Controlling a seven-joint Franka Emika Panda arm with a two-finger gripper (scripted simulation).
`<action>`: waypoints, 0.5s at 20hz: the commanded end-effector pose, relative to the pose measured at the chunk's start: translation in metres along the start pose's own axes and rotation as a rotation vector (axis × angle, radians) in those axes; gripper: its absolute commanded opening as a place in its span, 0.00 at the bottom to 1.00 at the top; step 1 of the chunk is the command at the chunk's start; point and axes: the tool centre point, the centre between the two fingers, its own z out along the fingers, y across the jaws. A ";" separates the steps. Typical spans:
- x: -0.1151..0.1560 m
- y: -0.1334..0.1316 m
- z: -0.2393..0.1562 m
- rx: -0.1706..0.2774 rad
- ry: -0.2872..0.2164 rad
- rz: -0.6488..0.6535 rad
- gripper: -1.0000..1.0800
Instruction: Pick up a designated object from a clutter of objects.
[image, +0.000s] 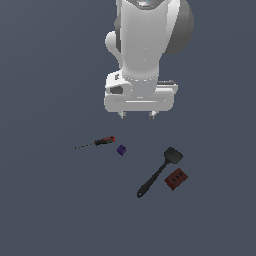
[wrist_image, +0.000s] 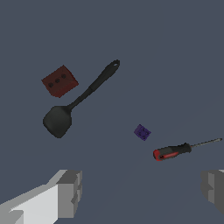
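Your tool (image: 137, 115) hangs with its jaws spread and empty, above the table (image: 45, 200); the purple cube (image: 121, 150) lies just right of the screwdriver (image: 97, 143).

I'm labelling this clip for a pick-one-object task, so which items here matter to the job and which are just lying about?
Part of the job:
- purple cube, the pick target
- gripper, open, above the items, holding nothing

Just lying about:
- screwdriver, close beside the cube
- black spatula
- dark red block with three holes, next to the spatula
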 end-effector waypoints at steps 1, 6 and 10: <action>0.001 0.002 0.007 0.001 0.000 0.019 0.96; 0.005 0.008 0.031 0.004 0.002 0.087 0.96; 0.007 0.016 0.060 0.006 0.004 0.168 0.96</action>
